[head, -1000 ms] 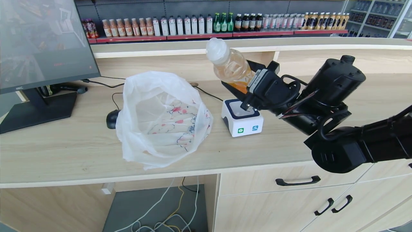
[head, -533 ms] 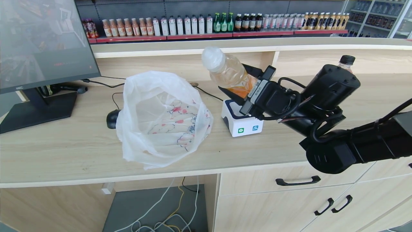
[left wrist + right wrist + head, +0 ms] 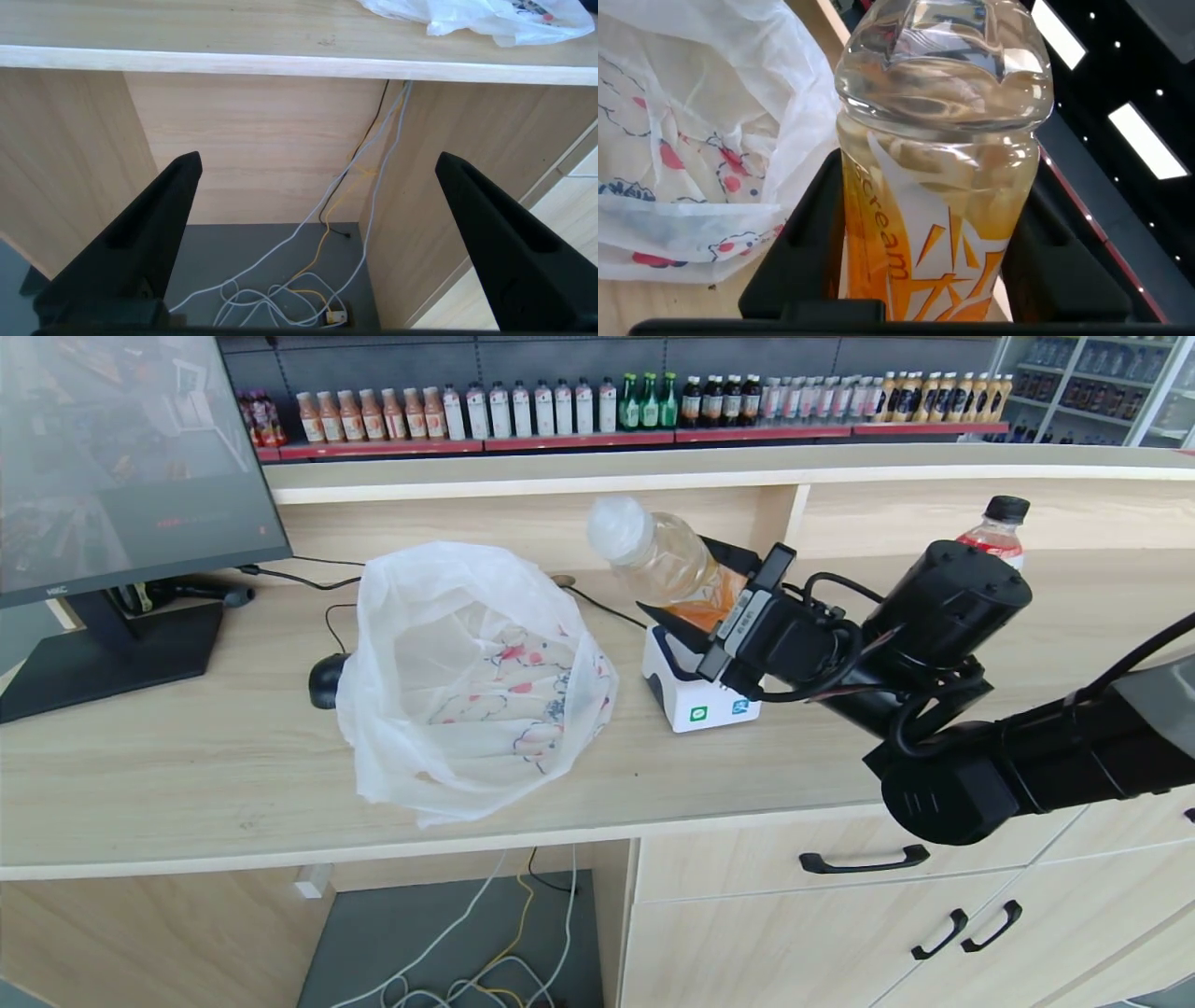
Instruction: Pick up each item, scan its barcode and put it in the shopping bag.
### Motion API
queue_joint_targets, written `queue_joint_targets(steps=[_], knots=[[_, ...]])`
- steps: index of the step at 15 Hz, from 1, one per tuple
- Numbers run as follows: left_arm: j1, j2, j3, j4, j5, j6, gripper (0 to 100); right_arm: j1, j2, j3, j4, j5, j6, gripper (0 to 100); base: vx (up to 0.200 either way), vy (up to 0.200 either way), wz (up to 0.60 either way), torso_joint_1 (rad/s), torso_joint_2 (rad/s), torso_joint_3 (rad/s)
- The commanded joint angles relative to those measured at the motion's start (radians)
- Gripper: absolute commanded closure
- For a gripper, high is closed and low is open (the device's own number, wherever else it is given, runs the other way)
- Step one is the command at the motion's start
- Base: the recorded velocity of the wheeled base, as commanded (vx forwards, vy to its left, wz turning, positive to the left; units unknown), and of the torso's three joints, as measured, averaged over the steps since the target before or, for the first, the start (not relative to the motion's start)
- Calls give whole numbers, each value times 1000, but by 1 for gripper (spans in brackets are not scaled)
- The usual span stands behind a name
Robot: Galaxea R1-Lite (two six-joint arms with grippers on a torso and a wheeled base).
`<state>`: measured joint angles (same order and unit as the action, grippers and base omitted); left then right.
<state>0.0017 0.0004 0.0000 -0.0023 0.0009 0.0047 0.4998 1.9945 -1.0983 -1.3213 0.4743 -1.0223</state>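
Observation:
My right gripper is shut on a clear bottle with an orange label, holding it tilted just above the white scanner box. In the right wrist view the bottle sits between the black fingers, with the bag beyond it. The white shopping bag stands open on the counter left of the scanner. A second bottle with a black cap and red label stands behind my right arm. My left gripper hangs open below the counter edge, holding nothing.
A monitor on a black stand occupies the counter's left end, with a handheld scanner and a black mouse near the bag. Cables lie on the floor under the counter. Drawers are below on the right.
My right arm has lowered the bottle toward the scanner box and shifted slightly left. The red-labelled bottle behind the arm has come into sight.

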Motion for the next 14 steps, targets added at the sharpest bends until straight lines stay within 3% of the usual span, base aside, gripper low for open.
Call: queue_joint_targets(steps=[1,14], knots=[[0,0,0,-1,1,0,0,-3,9,2,-1,1,1,100,0,0,0,0,0,0],[0,0,0,-1,1,0,0,-3,24,-3,-1,0,-7,100,0,0,0,0,0,0]])
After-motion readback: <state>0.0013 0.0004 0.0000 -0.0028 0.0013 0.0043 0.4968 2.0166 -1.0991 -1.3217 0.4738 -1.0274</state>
